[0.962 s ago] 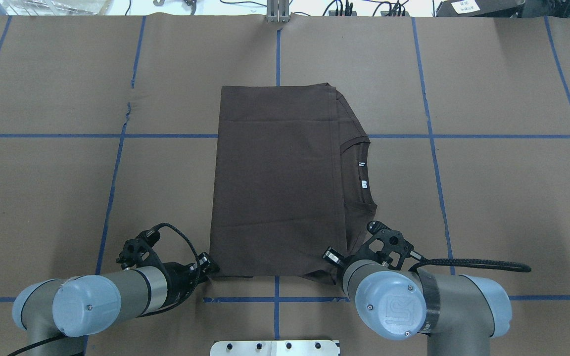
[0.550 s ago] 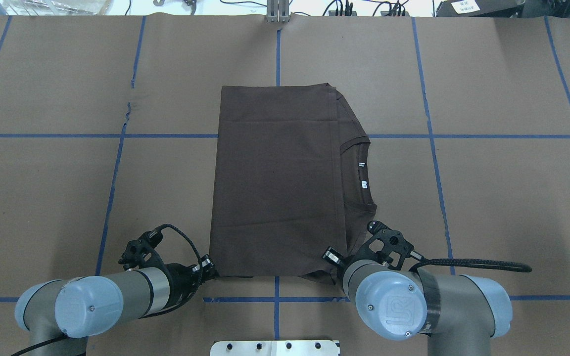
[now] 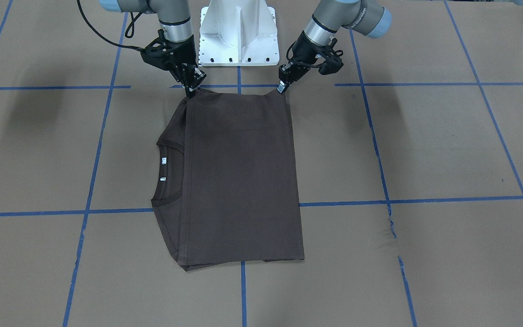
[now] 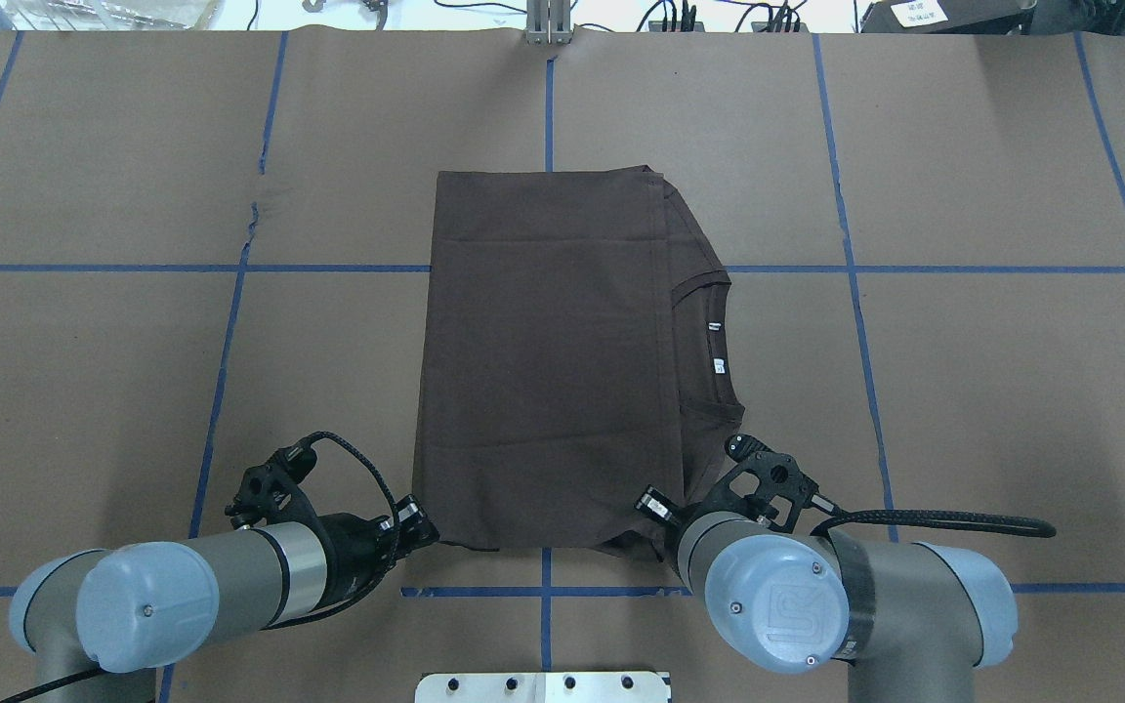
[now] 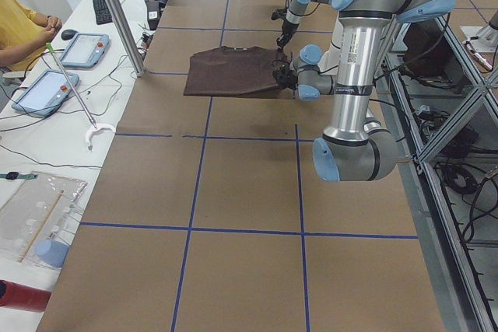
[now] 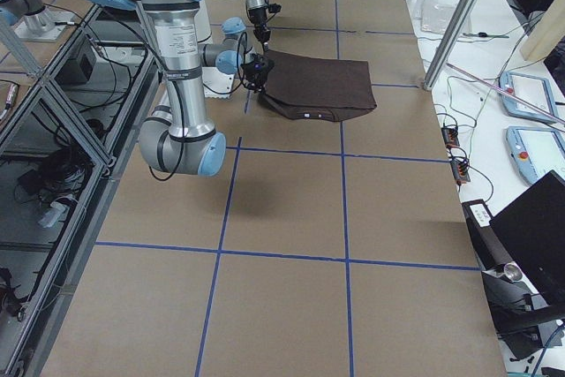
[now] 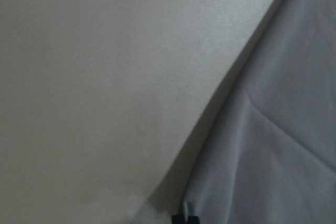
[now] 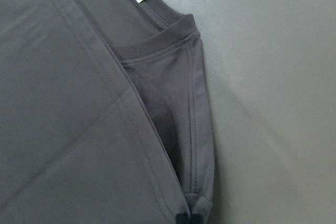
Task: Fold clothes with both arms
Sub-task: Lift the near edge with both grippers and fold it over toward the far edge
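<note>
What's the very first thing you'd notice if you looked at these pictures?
A dark brown t-shirt lies folded in the middle of the brown table, with its collar and white tags peeking out toward the robot's right. At the shirt's edge nearest the robot, the left gripper and the right gripper each pinch one corner. Blue tape lines cross the table in a big grid.

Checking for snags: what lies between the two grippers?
Only an edge of the dark brown folded cotton t-shirt, running from the left gripper to the right gripper, each pinching a corner; the front-facing view shows it.
</note>
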Controlling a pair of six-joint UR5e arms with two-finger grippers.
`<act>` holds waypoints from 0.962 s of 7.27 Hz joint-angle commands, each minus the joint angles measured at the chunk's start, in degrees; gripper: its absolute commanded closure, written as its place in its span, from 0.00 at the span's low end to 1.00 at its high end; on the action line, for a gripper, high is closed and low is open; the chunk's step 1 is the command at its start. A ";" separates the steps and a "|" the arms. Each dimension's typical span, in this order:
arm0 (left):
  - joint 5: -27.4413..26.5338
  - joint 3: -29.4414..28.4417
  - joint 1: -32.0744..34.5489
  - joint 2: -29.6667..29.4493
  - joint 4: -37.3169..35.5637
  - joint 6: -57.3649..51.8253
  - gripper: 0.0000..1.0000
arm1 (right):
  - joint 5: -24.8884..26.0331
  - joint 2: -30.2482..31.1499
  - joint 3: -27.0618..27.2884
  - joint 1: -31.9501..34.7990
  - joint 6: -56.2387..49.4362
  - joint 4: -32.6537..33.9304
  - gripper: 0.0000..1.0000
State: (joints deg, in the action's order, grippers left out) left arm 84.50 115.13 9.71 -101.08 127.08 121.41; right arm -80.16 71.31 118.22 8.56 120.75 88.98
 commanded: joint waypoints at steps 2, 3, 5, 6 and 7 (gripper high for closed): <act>-0.12 7.37 -1.80 0.00 -5.26 4.80 1.00 | -4.12 1.37 8.85 0.06 0.10 4.26 1.00; 0.05 8.87 -1.80 -0.17 -6.14 4.63 1.00 | -4.47 0.51 8.96 1.27 0.01 4.27 1.00; 1.10 8.97 3.61 -2.18 -7.29 2.70 1.00 | -14.34 -2.29 8.35 12.29 -3.47 4.00 1.00; 1.37 8.45 7.30 -4.28 -7.37 1.56 1.00 | -17.62 -3.70 5.91 16.01 -5.07 3.83 1.00; 1.54 7.58 9.95 -5.17 -7.46 -1.15 1.00 | -17.92 -7.81 1.45 18.49 -5.08 3.74 1.00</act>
State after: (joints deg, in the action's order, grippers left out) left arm 85.70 123.52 15.94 -104.69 119.78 122.86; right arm -95.83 67.32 123.80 23.00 116.58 92.86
